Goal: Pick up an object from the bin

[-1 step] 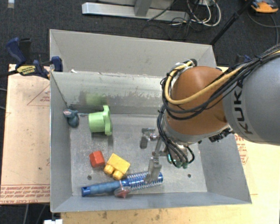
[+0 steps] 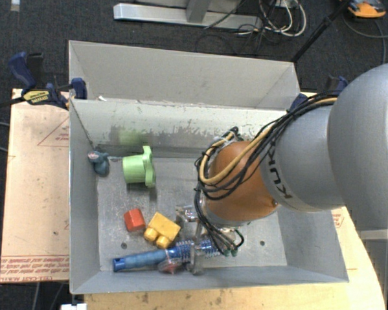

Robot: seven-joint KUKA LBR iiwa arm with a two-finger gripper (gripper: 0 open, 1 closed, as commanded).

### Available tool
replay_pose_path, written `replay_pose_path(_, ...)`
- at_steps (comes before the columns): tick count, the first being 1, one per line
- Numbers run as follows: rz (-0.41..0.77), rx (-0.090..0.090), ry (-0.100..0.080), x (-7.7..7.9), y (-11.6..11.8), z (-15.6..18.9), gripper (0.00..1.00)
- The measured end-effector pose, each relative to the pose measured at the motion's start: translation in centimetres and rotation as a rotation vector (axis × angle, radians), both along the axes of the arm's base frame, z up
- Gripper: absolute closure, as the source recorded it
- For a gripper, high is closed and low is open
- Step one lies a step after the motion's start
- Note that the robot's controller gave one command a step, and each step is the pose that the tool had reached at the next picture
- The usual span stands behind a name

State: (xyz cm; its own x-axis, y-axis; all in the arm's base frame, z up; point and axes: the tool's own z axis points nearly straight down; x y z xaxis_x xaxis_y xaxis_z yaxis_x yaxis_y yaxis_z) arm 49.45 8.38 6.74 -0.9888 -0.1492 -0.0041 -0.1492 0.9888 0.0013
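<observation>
My gripper [image 2: 198, 243] hangs low at the front of the bin, right over the right end of a blue pen-shaped tool [image 2: 140, 261] with a coiled metal middle, which lies along the front wall. A small reddish clear piece [image 2: 169, 267] sits against that tool's middle. A yellow two-stud block [image 2: 161, 228] lies just left of the gripper, and a red block [image 2: 134, 219] is a little further left.
A green cylinder with a flange [image 2: 139, 167] lies on its side at the back left. A small grey-blue thing [image 2: 101, 162] rests in the back left corner. The arm's orange cover and cables hang above the bin's middle right.
</observation>
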Motion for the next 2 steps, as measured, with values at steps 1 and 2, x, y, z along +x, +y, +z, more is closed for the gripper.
replay_pose_path(1,0.000,0.000,0.004,-0.1,0.0,0.2,1.00)
replay_pose_path(2,0.038,0.000,-0.006,1.8,0.4,13.8,1.00)
